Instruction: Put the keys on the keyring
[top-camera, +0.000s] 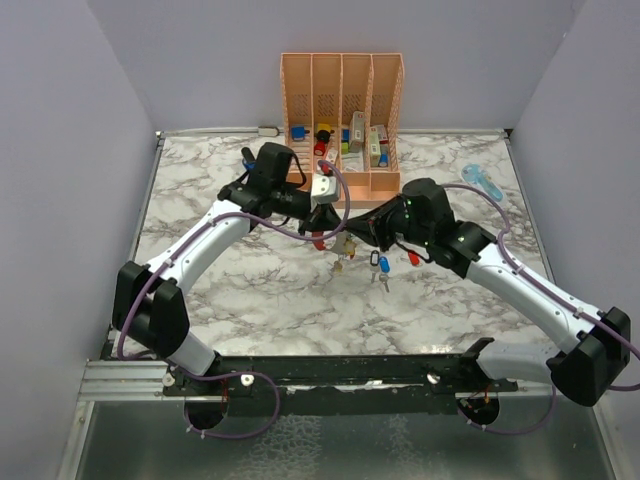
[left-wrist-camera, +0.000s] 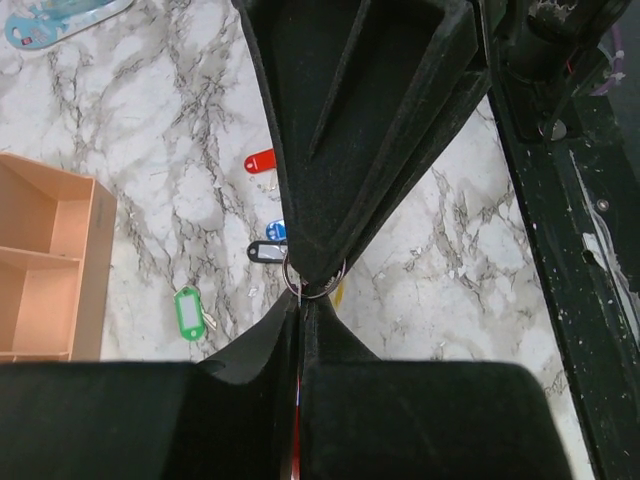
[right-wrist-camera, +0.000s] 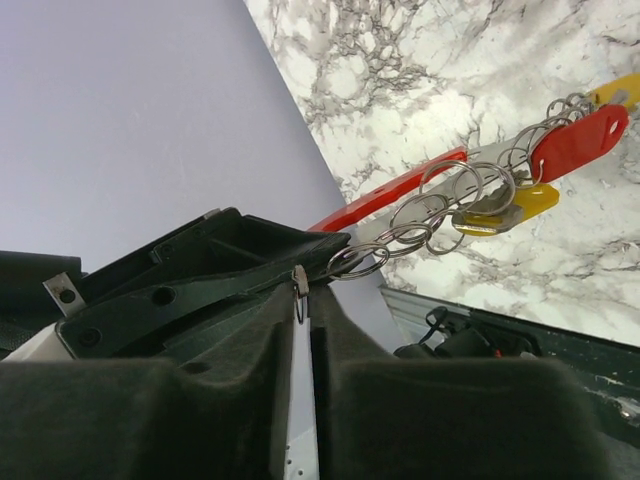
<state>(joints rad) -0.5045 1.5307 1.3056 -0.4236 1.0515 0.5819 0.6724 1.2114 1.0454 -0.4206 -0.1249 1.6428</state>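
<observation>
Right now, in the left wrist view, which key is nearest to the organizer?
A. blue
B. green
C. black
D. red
B: the green key lies just beside the organizer, while the black key, blue key and red key lie farther from it.

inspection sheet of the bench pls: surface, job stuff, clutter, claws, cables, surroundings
surface: marble-pattern table
job's things: keyring held up between the arms, keys with red and yellow tags on its chain; loose keys on the table, green, black, blue, red
clutter: peach organizer with small items at the back; light blue tool rear right
claws: left claw shut on the keyring's red clip; right claw pinching a chain ring
cables: purple cables along both arms
surroundings: grey walls on three sides
</observation>
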